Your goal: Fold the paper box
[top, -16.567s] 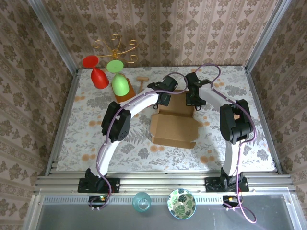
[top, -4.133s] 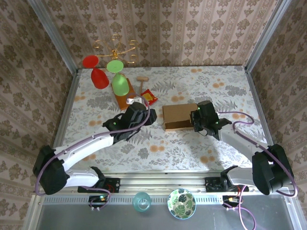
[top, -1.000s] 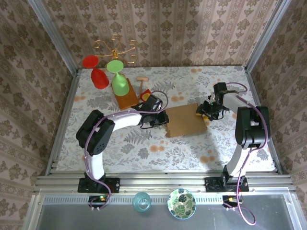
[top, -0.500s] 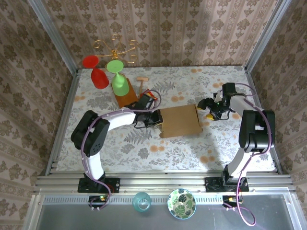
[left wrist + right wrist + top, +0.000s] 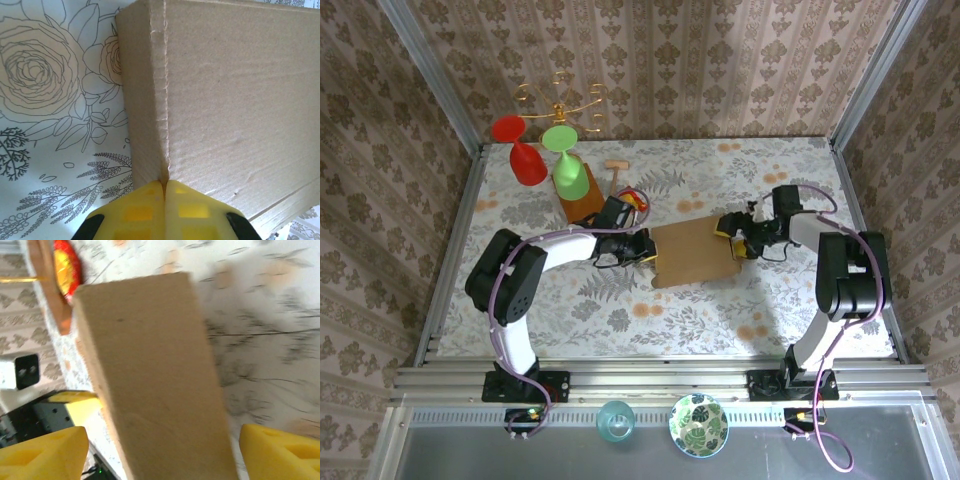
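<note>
The paper box [image 5: 695, 254] is a closed, flat brown cardboard rectangle in the middle of the table. My left gripper [image 5: 645, 250] is at its left edge. In the left wrist view its yellow fingertips [image 5: 150, 200] are pressed together, with the box's [image 5: 225, 100] thin corner seam running in between them. My right gripper [image 5: 733, 236] is at the box's right end, open. In the right wrist view the box [image 5: 155, 390] fills the gap of the right gripper [image 5: 160, 452], and the yellow fingers [image 5: 42, 452] stand well clear on either side.
A wooden board [image 5: 582, 203] carrying a green goblet [image 5: 570, 176] stands at the back left, with a red goblet [image 5: 525, 160] beside it. A red-yellow packet [image 5: 635, 197] lies just behind the left gripper. A gold stand [image 5: 560, 96] is against the back wall.
My right gripper let go of the box's right end, opened wide, swung away and came back to straddle that end. The box shifted slightly left with the left gripper.
</note>
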Robot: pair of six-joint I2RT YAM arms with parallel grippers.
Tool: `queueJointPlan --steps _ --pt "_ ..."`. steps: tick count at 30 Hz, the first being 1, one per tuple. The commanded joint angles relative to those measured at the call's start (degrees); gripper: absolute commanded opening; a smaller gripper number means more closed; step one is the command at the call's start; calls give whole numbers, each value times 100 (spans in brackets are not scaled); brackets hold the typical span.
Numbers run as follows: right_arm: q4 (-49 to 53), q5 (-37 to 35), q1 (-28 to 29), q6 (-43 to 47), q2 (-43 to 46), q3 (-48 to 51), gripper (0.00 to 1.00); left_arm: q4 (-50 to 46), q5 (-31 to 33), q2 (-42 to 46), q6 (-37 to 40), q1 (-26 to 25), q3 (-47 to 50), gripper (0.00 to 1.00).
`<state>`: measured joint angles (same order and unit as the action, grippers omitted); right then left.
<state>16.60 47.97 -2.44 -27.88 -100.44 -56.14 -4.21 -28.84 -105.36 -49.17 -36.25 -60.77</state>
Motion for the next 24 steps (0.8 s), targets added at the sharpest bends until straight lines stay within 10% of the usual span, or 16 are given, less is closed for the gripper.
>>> queueJointPlan --steps 1,6,14,24 --pt "-459 550 128 -316 -115 67 76 -156 45 -69 147 65 136 0" --pt "-805 711 147 -752 -159 241 57 -98 127 69 144 101 147 2" --pt "-411 630 94 -1733 70 186 44 -184 690 1097 169 101 40 39" --pt "2917 829 -35 -2258 -431 -925 42 -1307 1094 2349 2439 -137 -328 48"
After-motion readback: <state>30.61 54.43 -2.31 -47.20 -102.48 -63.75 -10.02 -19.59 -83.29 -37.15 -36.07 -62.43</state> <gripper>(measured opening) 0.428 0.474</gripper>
